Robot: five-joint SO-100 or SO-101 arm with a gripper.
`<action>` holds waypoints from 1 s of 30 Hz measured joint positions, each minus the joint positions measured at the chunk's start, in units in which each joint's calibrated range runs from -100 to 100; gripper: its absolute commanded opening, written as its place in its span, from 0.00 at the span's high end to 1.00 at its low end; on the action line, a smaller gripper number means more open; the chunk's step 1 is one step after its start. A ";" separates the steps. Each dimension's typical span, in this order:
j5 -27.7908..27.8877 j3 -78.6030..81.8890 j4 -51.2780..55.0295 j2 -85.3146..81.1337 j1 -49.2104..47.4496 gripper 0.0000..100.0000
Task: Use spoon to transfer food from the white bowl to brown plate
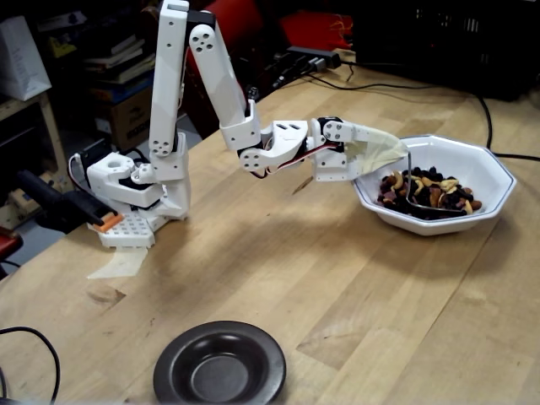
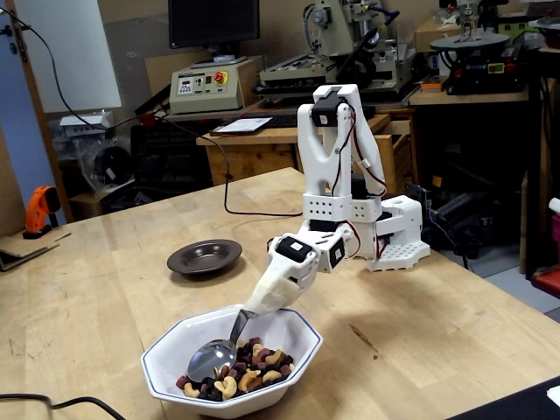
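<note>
We see the claw (image 2: 248, 312) pinching the spoon (image 2: 213, 357), its tip in the food (image 2: 238, 374) inside the white bowl (image 2: 166, 354) near the counter's edge. Lifting tilted could spill nuts short of the brown plate (image 2: 204, 256).

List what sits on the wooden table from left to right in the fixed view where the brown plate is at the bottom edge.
Arm base → brown plate → pincer holding the spoon → white bowl with the food.
</note>
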 measured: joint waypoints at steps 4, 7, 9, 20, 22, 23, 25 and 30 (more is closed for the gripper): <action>-1.32 0.00 -0.40 0.00 0.00 0.96; -1.47 0.00 -0.48 0.34 0.00 0.96; -1.47 -0.17 -0.48 0.34 0.22 0.96; 4.98 -0.34 -0.48 0.34 6.93 0.96; 5.57 -0.34 -0.48 0.34 8.32 0.96; 5.71 -0.34 -0.48 0.34 9.05 0.96; 5.86 -0.34 -0.48 0.34 9.93 0.96; 5.91 -0.34 -0.48 0.34 10.80 0.96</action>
